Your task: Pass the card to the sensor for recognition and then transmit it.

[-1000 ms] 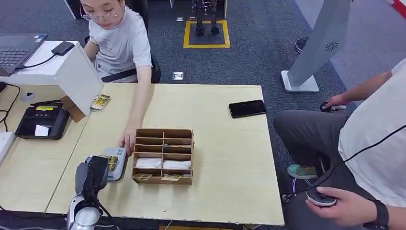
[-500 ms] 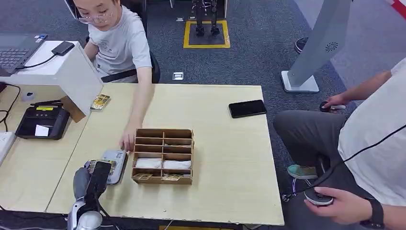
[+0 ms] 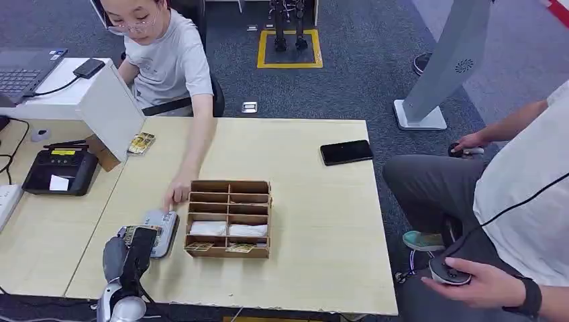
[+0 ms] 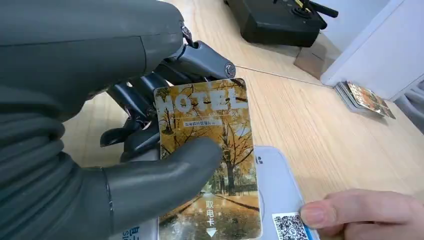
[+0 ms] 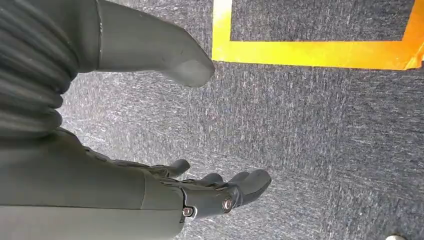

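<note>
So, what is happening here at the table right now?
The robot's left hand holds a yellow hotel key card with an autumn-tree picture over the small white card sensor on the light wooden table. A seated person's hand steadies the sensor beside the brown wooden compartment box. The right hand hangs open above grey carpet.

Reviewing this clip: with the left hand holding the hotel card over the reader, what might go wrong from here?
1. The left hand holds the card between its thumb and fingers, with the thumb over part of the face. It may slip or tilt before it is read.
2. A person's hand touches the card reader right beside the card. The robot's fingers could bump it.
3. The wooden organizer stands close beside the reader, so a sideways swing might knock it.
</note>
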